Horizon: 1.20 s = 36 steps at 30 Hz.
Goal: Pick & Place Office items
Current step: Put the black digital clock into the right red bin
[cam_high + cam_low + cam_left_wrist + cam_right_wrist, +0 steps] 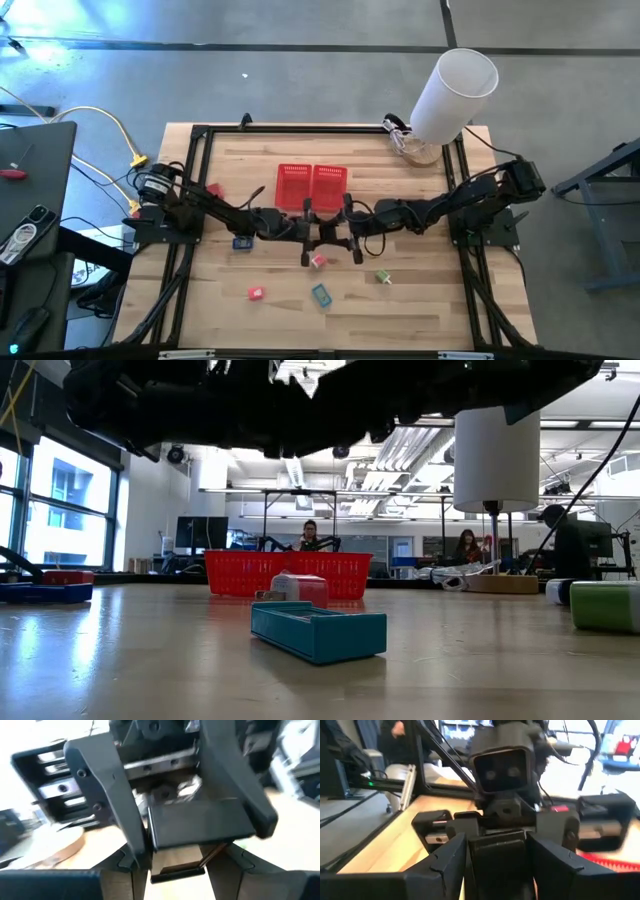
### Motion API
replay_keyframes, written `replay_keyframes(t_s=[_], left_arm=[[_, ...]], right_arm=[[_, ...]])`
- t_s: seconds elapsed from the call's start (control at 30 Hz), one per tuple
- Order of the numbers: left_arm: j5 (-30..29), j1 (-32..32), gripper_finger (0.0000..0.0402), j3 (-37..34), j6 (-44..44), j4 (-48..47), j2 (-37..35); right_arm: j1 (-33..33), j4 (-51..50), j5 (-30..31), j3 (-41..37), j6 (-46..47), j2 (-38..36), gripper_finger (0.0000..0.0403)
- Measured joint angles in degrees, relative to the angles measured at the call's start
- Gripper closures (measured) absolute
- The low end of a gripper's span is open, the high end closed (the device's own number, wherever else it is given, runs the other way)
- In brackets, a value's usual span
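Note:
Both arms meet level over the table's middle, in front of the red mesh basket (312, 185). A flat black office item (200, 825) (497, 851) hangs between them, clear of the wood. My left gripper (324, 231) (175, 870) comes from the left and my right gripper (338, 231) (496, 862) from the right, and only the left is shut on it. Loose on the table lie a pale pink item (318, 261), a teal one (321, 294), a green one (383, 276), a red-pink one (256, 293) and a dark blue one (242, 243). My left gripper has the black item's near end (176, 861) pinched between its two fingers, coming level from the table's left. The item lies flat, lifted clear of the table. My right gripper has the item's opposite end (496, 845) between its two fingers (125, 820), level from the table's right.
A big white cylinder (455, 90) stands on a stand at the far right corner, beside a coil of cable. A black frame (200, 135) runs round the tabletop. In the low view the teal item (318, 630) lies nearest, and people sit in the room beyond.

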Motion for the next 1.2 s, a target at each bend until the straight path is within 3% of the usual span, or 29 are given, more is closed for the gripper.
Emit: replay_keyframes(t_s=[0.17,0.37,0.53,0.67,0.93,1.2], left_arm=[[-11.0,-2.1,0.0255,0.1,5.9,-6.6,-0.7],[-30.6,-3.2,0.0255,2.5,9.7,-14.8,-2.1],[-39.1,-3.7,0.0255,7.0,7.0,-27.7,-2.3],[-40.0,-3.9,0.0255,10.6,1.1,-37.8,-2.3],[-41.4,-3.6,0.0255,11.8,-1.1,-37.6,-2.3],[-39.3,-3.2,0.0255,13.3,-0.9,-37.6,-2.3]], right_arm=[[0.6,-8.4,3.1,-0.1,5.5,-3.1,0.0199],[1.8,-11.2,5.7,-0.1,10.1,-4.3,0.0195],[1.9,-11.4,16.9,-0.1,9.8,-4.4,0.0195],[1.5,-11.2,23.1,-0.1,8.9,-4.4,0.0195],[1.3,-10.7,23.5,-0.1,11.0,-4.3,0.0195],[-0.2,-10.4,21.9,-0.1,12.5,-3.3,0.0184]])
